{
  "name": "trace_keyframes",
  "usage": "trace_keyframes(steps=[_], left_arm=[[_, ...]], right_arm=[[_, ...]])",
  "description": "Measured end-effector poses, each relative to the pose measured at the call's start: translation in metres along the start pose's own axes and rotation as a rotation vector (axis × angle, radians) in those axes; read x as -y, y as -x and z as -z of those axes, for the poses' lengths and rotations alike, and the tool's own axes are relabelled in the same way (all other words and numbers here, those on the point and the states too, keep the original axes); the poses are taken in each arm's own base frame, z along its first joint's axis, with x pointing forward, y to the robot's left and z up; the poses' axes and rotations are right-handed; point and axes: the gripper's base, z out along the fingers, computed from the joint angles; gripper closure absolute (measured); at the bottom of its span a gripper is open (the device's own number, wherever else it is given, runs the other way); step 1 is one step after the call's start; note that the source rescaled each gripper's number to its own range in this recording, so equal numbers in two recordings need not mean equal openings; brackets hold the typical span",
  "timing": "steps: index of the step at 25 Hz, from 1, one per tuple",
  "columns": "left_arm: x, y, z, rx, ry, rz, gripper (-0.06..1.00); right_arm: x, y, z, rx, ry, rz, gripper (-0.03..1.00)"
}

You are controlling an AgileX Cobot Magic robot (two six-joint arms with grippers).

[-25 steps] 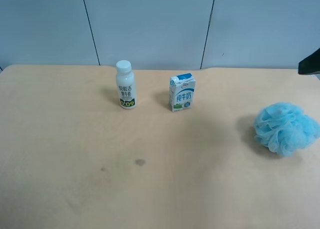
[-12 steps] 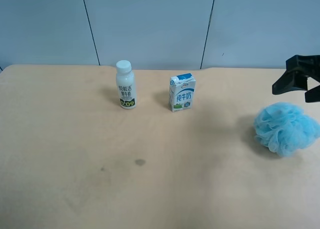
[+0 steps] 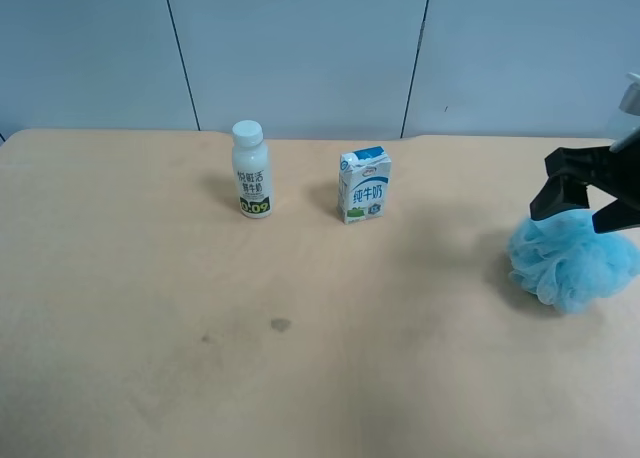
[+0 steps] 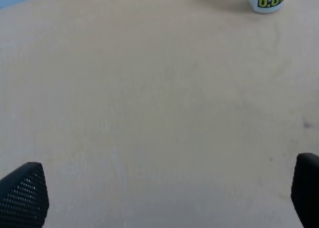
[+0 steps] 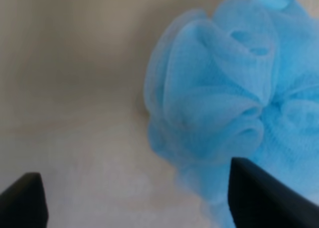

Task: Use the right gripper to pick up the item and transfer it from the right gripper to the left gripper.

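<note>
The bath pouf point(image 3: 572, 263) lies on the tabletop point(image 3: 150, 278), near the edge at the exterior high view's right, well apart from the other things. It is a ruffled ball of light blue mesh, soft and airy, with many folded frills; in the right wrist view we see the fine net texture and a small loop of the same blue at its far side.

Above it is the right pincer point(image 3: 568, 218), black and angular, with a pale grey part above. Its two fingers are spread wide and they hold nothing. In the exterior high view the fingertips overlap the upper part of the pouf; we cannot tell if they touch it. In the right wrist view one finger point(image 5: 269, 198) covers the edge of the pouf, while the other stands over bare tabletop.

The left pincer point(image 4: 164, 193) is also wide open and has hold of nothing. Its dotted black fingertips show over plain tabletop.

Farther away, toward the middle of the tabletop, stands a small blue-white milk carton point(image 3: 364, 185), upright, with a folded top. Beside it, with a gap between, stands a white plastic bottle point(image 3: 252, 168) with a round cap and a dark band marked 0.09. The tabletop is smooth, pale wood colour, with a small dark stain point(image 3: 280, 325). Behind is a grey-blue panel wall point(image 3: 300, 48) with thin dark seams.
</note>
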Motion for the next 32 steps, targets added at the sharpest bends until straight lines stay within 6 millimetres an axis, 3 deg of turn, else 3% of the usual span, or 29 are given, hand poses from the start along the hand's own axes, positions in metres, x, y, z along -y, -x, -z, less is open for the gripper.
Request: trace_keyframes(steps=[8,17,25,32], left_arm=[[0.0,0.0,0.0,0.0,0.0,0.0,-0.06],[0.0,0.0,0.0,0.0,0.0,0.0,-0.06],[0.0,0.0,0.0,0.0,0.0,0.0,-0.06],[0.0,0.0,0.0,0.001,-0.002,0.001,-0.06]], right_arm=[[0.012,-0.001,-0.019,-0.081,-0.087,-0.008,0.18],[0.021,-0.004,-0.02,-0.125,-0.178,0.067,0.18],[0.03,-0.003,-0.018,-0.137,-0.27,0.161,-0.01],[0.035,0.001,-0.034,-0.146,-0.286,0.19,-0.03]])
